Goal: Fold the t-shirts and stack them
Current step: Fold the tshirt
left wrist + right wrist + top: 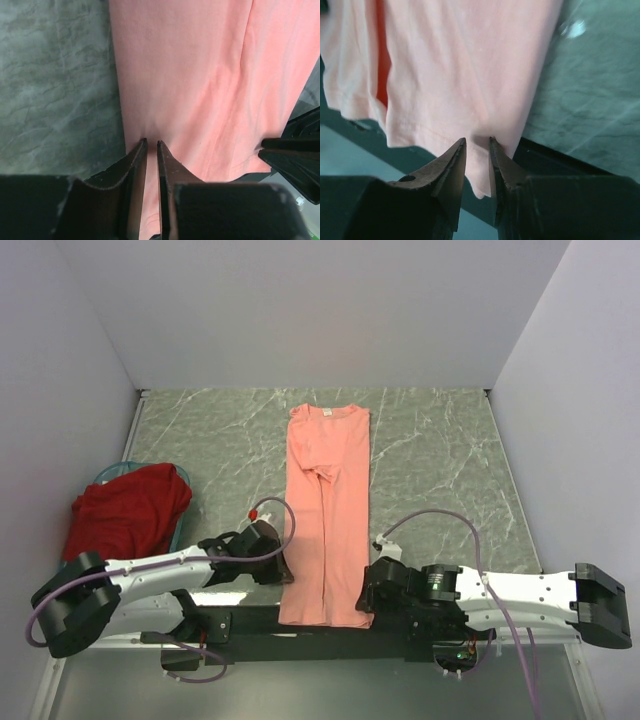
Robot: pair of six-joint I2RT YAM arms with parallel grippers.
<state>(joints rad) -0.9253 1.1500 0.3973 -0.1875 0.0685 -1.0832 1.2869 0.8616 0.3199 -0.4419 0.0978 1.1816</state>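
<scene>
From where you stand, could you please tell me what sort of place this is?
Probably a robot test booth: plain white walls box in a marble-patterned table, two robot arms sit at its near edge, and a pink shirt lies flat.

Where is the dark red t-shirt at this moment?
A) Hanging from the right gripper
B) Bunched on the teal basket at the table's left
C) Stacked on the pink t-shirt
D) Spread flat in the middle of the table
B: the dark red t-shirt lies bunched on the teal basket at the left, apart from the pink t-shirt.
</scene>
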